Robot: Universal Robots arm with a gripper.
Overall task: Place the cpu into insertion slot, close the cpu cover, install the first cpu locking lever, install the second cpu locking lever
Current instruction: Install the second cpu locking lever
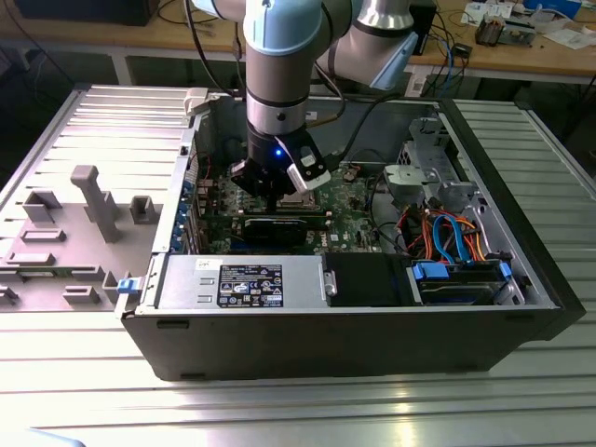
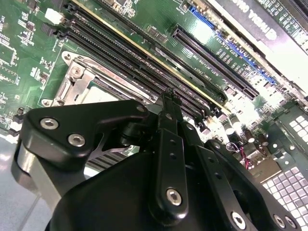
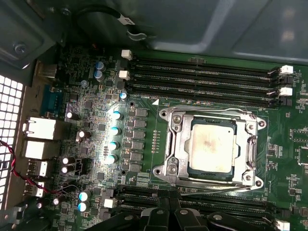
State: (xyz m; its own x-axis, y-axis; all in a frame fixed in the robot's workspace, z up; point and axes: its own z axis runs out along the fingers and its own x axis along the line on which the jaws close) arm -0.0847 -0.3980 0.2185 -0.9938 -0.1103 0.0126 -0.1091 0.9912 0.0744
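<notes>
Hand point(image 2: 169, 103) with fingers pressed together, empty, poised over memory slots point(image 3: 202, 72), cpu point(image 3: 211, 147) seated in insertion slot point(image 3: 174, 144) at twelve o'clock.

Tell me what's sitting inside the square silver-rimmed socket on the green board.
The square silver-grey metal-topped cpu lies inside the silver cover frame. The socket's contacts beneath are covered.

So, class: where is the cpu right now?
In the first wrist view, the cpu sits in its socket on the green board, framed by the cpu cover, between two banks of memory slots.
</notes>
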